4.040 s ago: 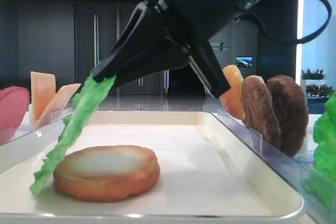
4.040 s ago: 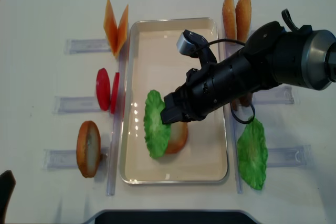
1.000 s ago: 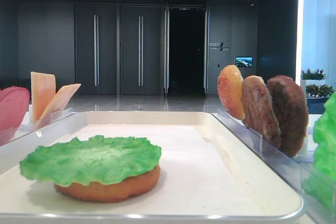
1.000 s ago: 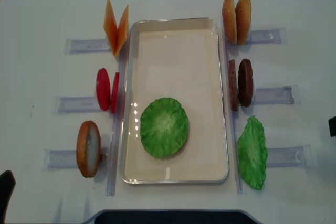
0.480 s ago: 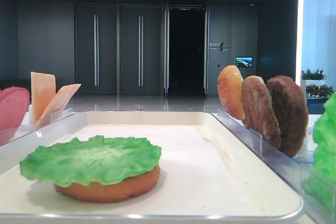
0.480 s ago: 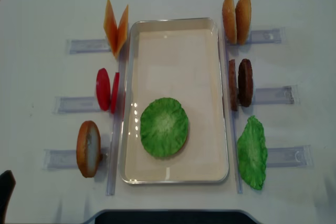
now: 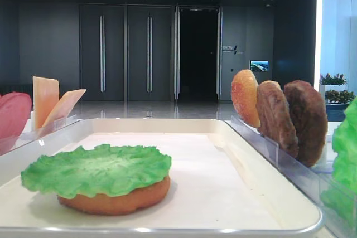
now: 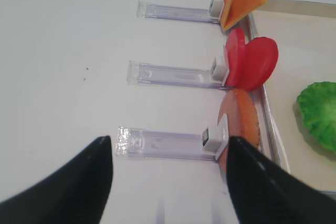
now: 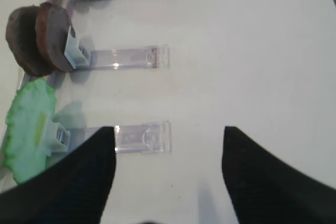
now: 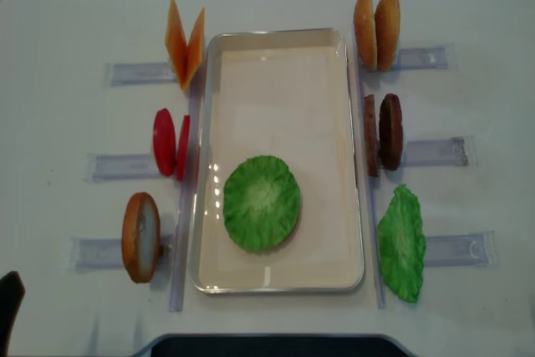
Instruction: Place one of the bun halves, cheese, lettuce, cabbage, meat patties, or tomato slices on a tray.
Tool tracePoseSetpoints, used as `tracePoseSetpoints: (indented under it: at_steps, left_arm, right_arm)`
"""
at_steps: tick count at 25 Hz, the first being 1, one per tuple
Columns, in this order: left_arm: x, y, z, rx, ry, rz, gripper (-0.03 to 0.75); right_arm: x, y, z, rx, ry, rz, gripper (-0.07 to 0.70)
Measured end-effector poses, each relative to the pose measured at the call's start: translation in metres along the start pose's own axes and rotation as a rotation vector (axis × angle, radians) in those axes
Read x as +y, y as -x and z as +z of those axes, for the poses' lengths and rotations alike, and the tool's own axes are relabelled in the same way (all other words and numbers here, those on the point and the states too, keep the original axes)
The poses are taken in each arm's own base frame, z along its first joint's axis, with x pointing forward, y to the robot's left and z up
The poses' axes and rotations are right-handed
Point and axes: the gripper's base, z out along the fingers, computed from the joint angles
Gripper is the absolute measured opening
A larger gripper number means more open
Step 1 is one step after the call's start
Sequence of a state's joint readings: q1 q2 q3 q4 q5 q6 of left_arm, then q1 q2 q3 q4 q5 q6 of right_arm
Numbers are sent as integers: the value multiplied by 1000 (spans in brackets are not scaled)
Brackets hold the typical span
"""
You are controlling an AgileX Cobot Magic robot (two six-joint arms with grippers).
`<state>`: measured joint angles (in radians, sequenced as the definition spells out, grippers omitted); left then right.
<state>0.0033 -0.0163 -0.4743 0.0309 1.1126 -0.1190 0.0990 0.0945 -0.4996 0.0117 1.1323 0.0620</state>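
While both grippers hang back off the tray [image 10: 355,156], stock reads:
- Lettuce leaf [image 10: 262,201]: lies flat on 1 bun half [image 7: 114,200] inside tray. Looks light, floppy; pinch at its frilled rim.
- Right gripper [image 9: 168,169]: fingers spread wide, nothing between; spare lettuce [image 9: 29,127] up-left of them.
- Left gripper [image 8: 170,174]: fingers spread, empty; racked bun half [image 8: 240,124] ahead of the right fingertip.

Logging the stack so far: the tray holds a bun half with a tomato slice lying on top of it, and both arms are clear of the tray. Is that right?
Not quite. What lies on the bun half is a lettuce leaf, not a tomato slice; both tomato slices stand in their holder left of the tray. The overhead view shows it. The rest holds: neither arm is over the tray.
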Motion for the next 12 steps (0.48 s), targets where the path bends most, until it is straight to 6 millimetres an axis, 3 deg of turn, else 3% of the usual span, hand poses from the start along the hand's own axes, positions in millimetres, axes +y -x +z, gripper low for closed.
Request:
tracePoseSetpoints:
  at_steps: [4,12]
  left_arm:
    - [0,0,0,0,0,0,517]
    - [0,0,0,0,0,0,517]
  right_arm:
    - [0,-8,-11,-90,6,-1,450]
    - [-1,-10,-12,-99,6,-2,450]
